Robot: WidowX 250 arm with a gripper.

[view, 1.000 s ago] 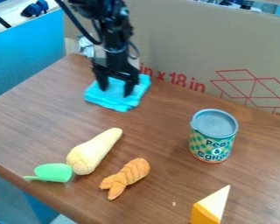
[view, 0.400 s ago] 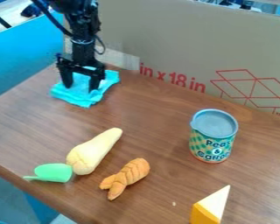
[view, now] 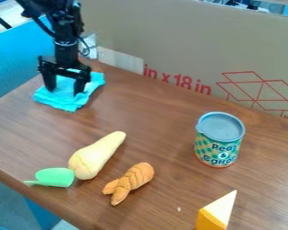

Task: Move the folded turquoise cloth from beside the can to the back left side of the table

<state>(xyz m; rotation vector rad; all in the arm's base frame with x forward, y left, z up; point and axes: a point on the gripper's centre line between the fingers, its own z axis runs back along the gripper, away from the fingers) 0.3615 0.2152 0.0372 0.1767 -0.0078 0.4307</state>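
My pincer (view: 65,91) stands wide open on the turquoise cloth (view: 65,103), nothing clamped. Best: press evenly, slide low, avoid bunching.

Cloth (view: 65,103) beneath gripper (view: 65,91) at far left, can (view: 217,146) at right, wedge (view: 217,214) before can

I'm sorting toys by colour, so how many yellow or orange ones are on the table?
3: a pale yellow toy, an orange toy just right of it, and a yellow wedge at the picture's bottom edge.
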